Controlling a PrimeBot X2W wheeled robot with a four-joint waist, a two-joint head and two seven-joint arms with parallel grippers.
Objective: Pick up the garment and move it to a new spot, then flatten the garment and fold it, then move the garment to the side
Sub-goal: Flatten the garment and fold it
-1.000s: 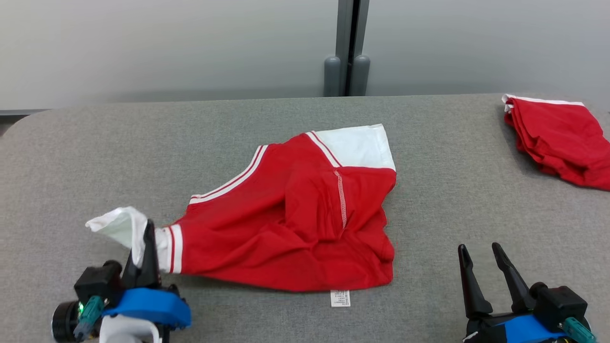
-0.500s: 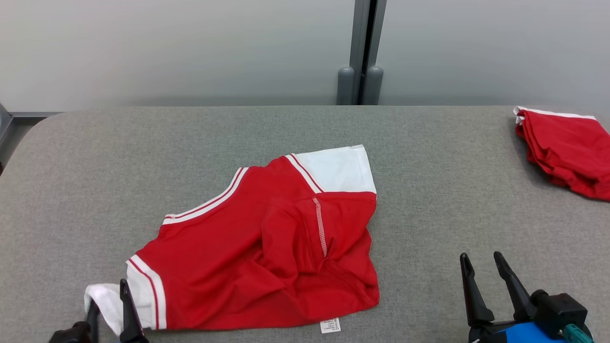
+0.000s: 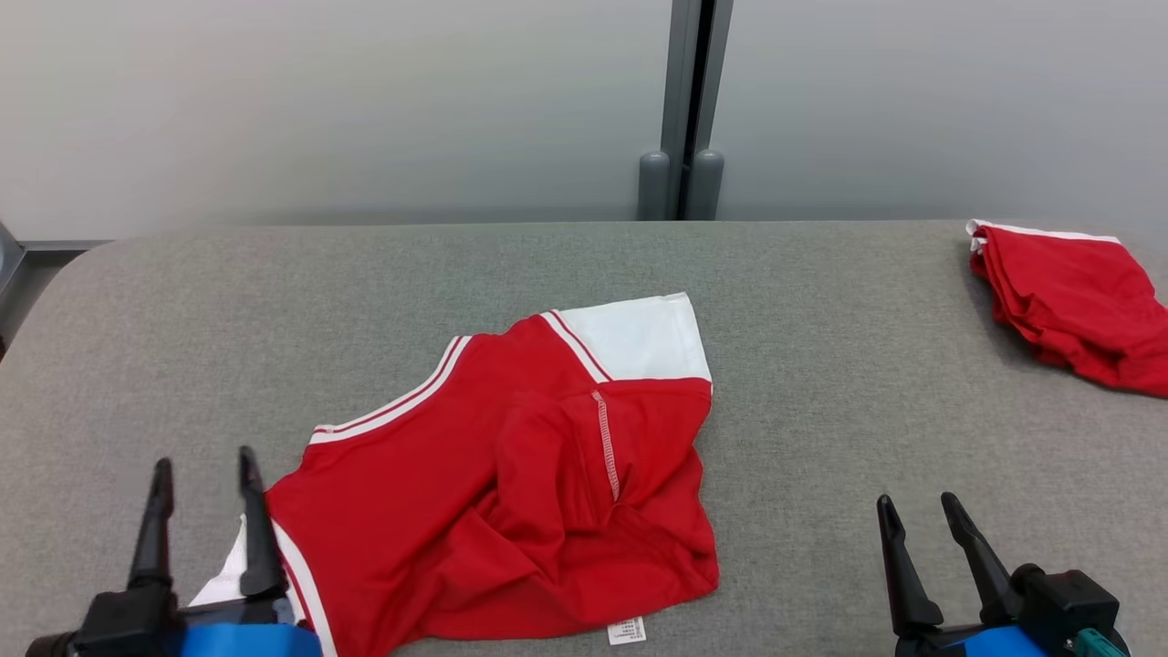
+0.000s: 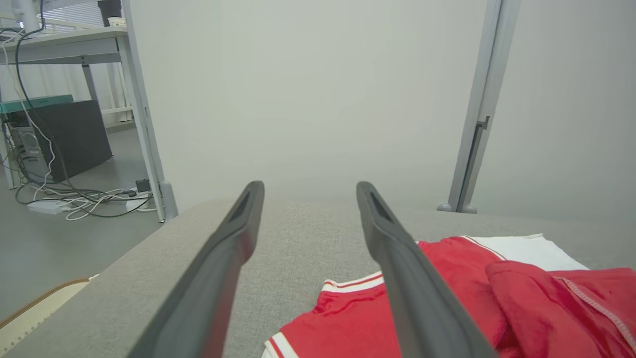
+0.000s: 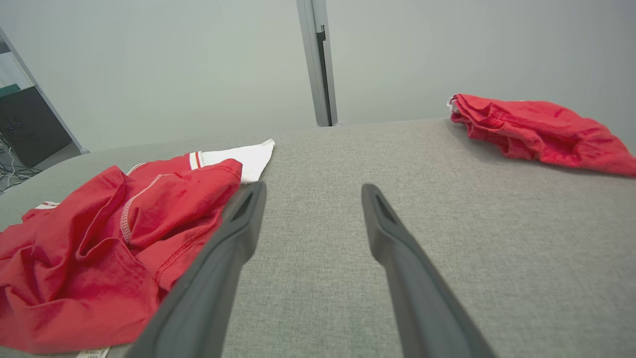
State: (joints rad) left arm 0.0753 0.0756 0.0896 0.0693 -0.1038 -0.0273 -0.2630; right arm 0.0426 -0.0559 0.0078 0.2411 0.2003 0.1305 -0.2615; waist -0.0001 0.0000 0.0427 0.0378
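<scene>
The garment (image 3: 511, 484) is a red shirt with white sleeves and striped trim, lying crumpled on the grey table (image 3: 821, 347). Its far white sleeve (image 3: 639, 338) lies flat; the near white sleeve (image 3: 228, 575) sits by my left gripper (image 3: 205, 470). That gripper is open and empty at the lower left, its right finger over the sleeve's edge. In the left wrist view the gripper (image 4: 308, 189) stands wide apart above the table, the garment (image 4: 462, 293) to its right. My right gripper (image 3: 912, 506) is open at the lower right, well clear of the garment (image 5: 114, 243); its fingers (image 5: 310, 191) hold nothing.
A second red garment (image 3: 1068, 301) lies bunched at the table's far right edge, also seen in the right wrist view (image 5: 536, 129). A grey post (image 3: 680, 109) stands behind the table against a pale wall. Shelving and cables (image 4: 74, 199) stand on the floor beyond the table's left end.
My left gripper has opened and let go of the near white sleeve, which now rests on the table. The camera view has shifted too. The right gripper stays open and still.
</scene>
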